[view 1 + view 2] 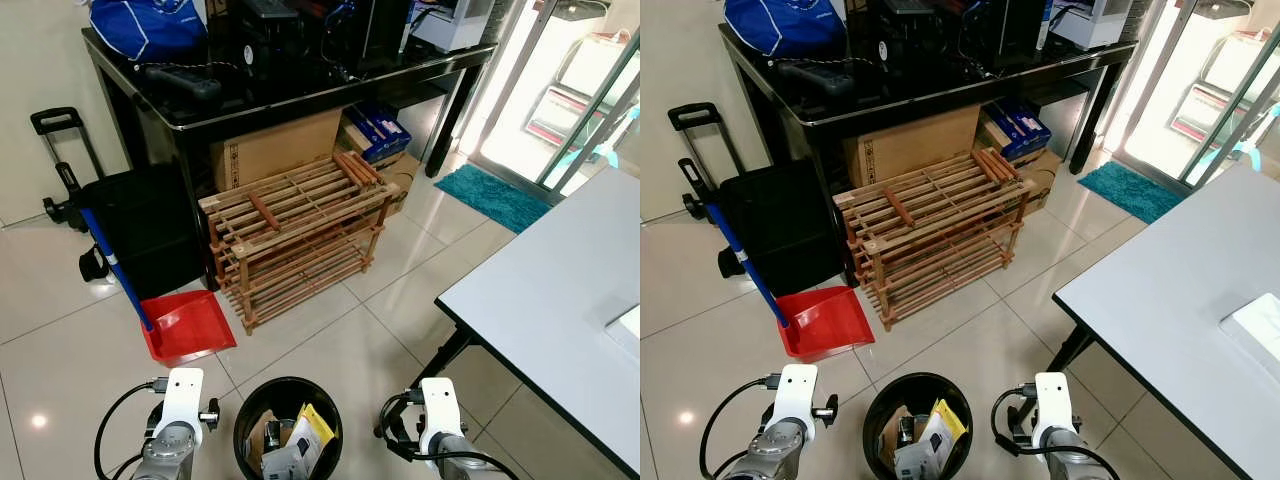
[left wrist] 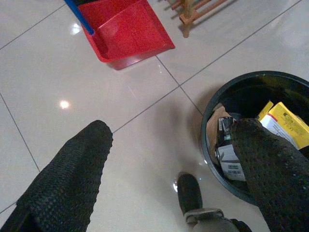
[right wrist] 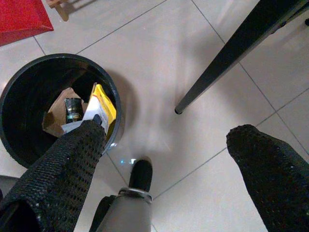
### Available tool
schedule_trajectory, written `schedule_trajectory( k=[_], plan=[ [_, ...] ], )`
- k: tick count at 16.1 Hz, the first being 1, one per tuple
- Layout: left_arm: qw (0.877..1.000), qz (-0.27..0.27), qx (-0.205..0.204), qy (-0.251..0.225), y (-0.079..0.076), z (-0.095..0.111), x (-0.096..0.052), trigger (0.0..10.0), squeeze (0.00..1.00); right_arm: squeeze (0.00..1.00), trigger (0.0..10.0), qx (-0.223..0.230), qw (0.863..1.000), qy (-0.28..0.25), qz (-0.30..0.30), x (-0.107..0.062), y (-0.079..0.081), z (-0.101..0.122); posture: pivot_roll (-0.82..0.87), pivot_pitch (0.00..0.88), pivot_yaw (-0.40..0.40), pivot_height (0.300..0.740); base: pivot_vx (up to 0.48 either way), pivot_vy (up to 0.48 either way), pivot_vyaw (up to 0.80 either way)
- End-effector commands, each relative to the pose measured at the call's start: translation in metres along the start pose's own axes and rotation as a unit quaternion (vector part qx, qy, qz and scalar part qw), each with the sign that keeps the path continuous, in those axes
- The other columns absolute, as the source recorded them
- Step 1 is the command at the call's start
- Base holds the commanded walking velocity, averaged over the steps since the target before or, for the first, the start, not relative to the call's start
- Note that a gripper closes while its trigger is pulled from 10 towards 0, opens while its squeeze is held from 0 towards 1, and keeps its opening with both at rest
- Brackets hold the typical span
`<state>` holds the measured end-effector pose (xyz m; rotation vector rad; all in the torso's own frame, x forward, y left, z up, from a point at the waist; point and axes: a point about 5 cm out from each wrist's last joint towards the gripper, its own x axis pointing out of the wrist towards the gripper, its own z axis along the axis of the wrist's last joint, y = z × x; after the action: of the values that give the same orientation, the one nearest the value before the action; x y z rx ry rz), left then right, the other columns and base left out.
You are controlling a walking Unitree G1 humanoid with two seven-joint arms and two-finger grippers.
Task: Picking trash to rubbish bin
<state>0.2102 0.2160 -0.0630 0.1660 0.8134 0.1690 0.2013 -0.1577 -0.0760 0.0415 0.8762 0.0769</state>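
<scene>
Hanging low over floor, left tool (image 2: 169, 174) spread apart, empty, just beside bin (image 1: 245, 415); trash (image 1: 292, 445) already inside. Right tool (image 3: 174, 164) likewise apart, near worktop leg (image 3: 231, 53). Risk: turning or stepping knocks bin over, spilling contents.

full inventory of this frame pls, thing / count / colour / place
Round plastic rubbish bin: 1, black, on floor between the arms, holding trash.
Yellow carton: 1, inside bin.
Plastic dustpan: 1, red with blue handle, left of rack.
Slatted wooden rack: 1, light brown, under desk edge.
Glossy desk: 1, black, cluttered.
Cardboard boxes: 2, brown, under desk.
Wheeled suitcase: 1, black, left.
Floor mat: 1, teal, by door.
Flat table: 1, white, right.
Left gripper: open, beside bin.
Right gripper: open, beside bin.
</scene>
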Motion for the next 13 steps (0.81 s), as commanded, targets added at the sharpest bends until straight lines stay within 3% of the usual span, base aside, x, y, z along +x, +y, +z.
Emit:
schedule_trajectory(
  k=[1, 13],
  plan=[
    [1.0, -0.006, -0.002, -0.001, -0.0031, 0.0017, 0.0004, 10.0, 0.0, 0.0, 10.0, -0.005, 1.0, -0.001, -0.008, -0.0001, -0.0042, 0.0019, 0.04, 0.021, -0.094, 0.74, 0.0, 0.0, 0.0],
    [1.0, -0.006, -0.003, -0.002, -0.004, 0.0019, 0.0003, 10.0, 0.0, 0.0, 10.0, -0.008, 1.0, 0.001, -0.01, -0.0003, -0.0047, 0.001, 0.04, 0.022, -0.095, 0.74, 0.0, 0.0, 0.0]
  ],
)
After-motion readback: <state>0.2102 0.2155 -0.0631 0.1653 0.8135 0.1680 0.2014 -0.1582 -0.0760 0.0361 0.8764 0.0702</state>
